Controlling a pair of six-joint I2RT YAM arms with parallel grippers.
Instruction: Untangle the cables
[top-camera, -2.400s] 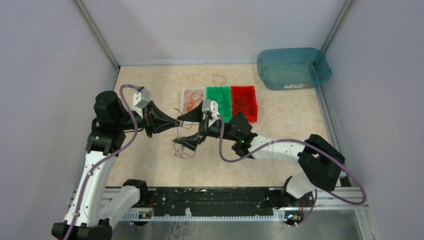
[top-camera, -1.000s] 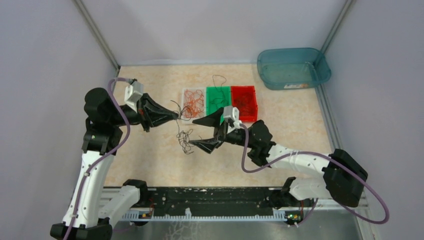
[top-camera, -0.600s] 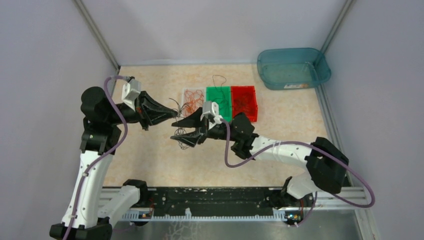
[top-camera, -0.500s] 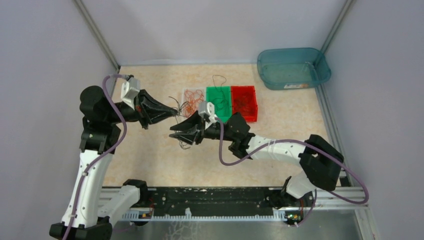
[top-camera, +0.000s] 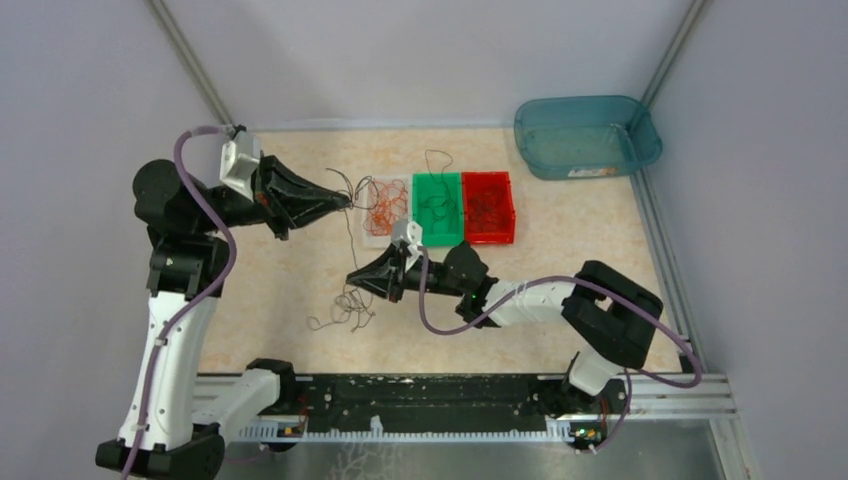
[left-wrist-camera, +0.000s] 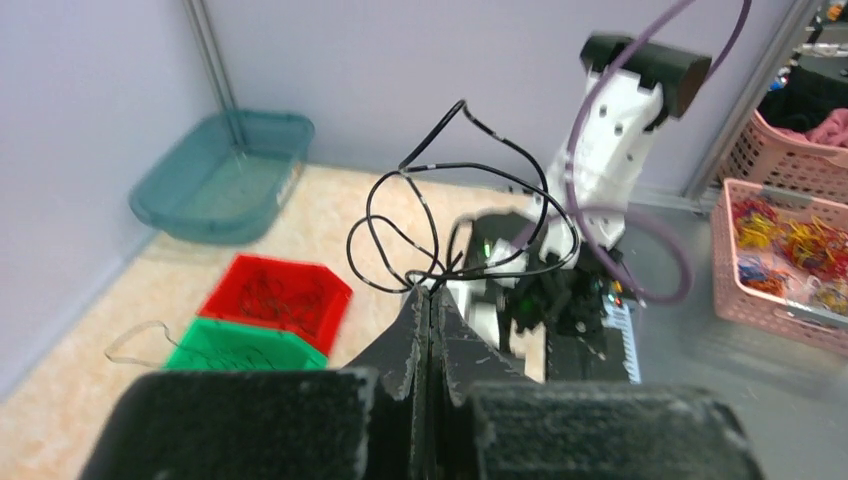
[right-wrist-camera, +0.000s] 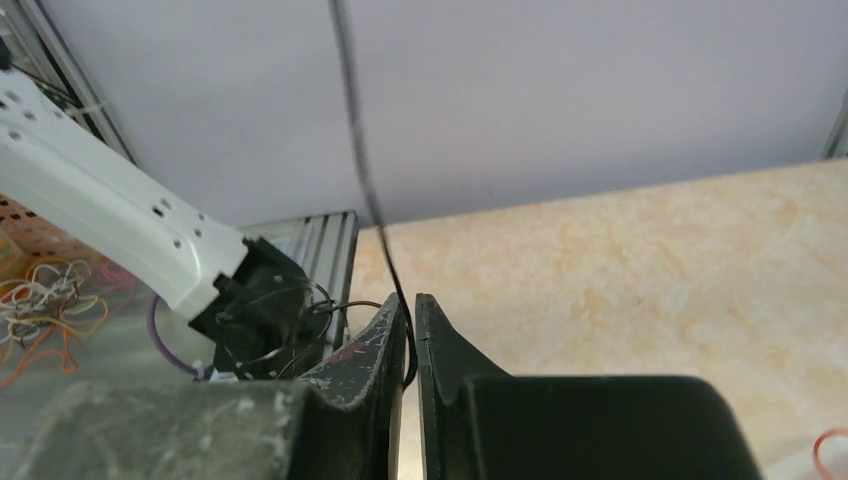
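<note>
Black cable (top-camera: 350, 238) stretched near-to-far between left fingers (top-camera: 343, 200) and right fingers (top-camera: 353, 277), both clamped on it.

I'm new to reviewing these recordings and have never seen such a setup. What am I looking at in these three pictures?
Two robot arms are bolted at a table edge. One picture looks down from above; the others come from a camera on each wrist. The left arm's fingers are shut on a thin black wire, lifted up. The right arm's fingers pinch what seems the same strand lower down. More loose wire hangs from the right fingers. Behind sit a clear tray, green tray, red tray and blue tub.
</note>
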